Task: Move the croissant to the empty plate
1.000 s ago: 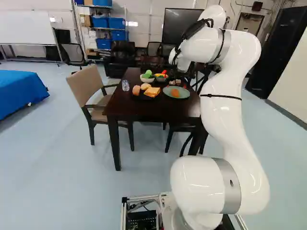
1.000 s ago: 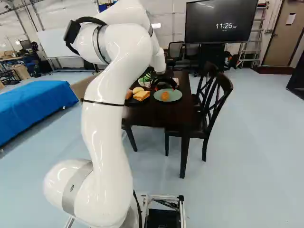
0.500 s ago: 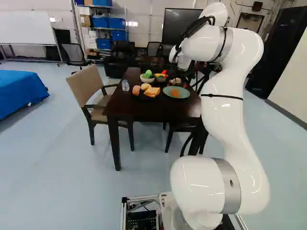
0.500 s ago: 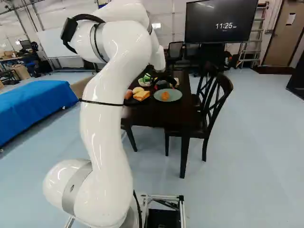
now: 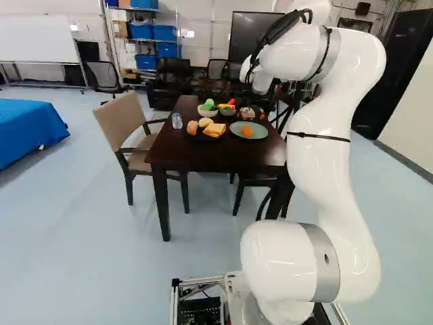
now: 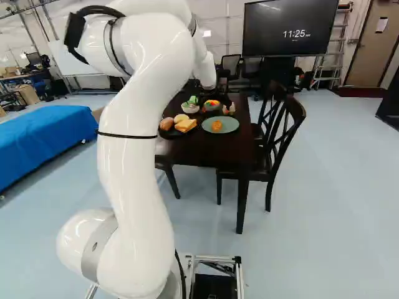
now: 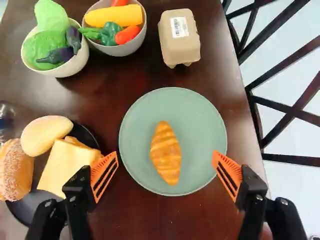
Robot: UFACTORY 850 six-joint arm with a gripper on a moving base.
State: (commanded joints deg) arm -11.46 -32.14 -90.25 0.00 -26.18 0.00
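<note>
While the gripper (image 6: 219,92) hangs over the dark wooden table (image 6: 209,152), its two fingers stand wide apart and hold nothing; in the right base view it is small and dark among dark furniture, so its outline there is hard to make out. Item, one croissant (image 7: 166,152), golden brown: lying on the green plate (image 7: 200,120), near its middle, untouched, within the span between the two orange pads (image 7: 104,175) as the wrist view looks past them. Item, one black plate (image 7: 19,206), just beside the green plate: bearing a smooth roll (image 7: 46,135), a seeded bun (image 7: 15,172) and a yellow toast slice (image 7: 65,170), one finger overlapping the toast in that view. Item, one pale bowl (image 7: 75,64), beyond the black plate: filled with green vegetables (image 7: 50,19) and small purple eggplants (image 7: 56,56). Item, a second bowl (image 7: 120,50), beside the first: holding a yellow ear of corn (image 7: 114,16), a green piece (image 7: 109,35) and orange-red pieces (image 7: 127,34). Item, one tan carton (image 7: 179,36), labelled, beyond the green plate and near the second bowl. Item, one clear bottle (image 5: 176,120), upright near the black plate. Seating: a beige-backed armchair (image 5: 120,122) at one side of the table, a dark cross-backed chair (image 6: 285,134) at the opposite side.
</note>
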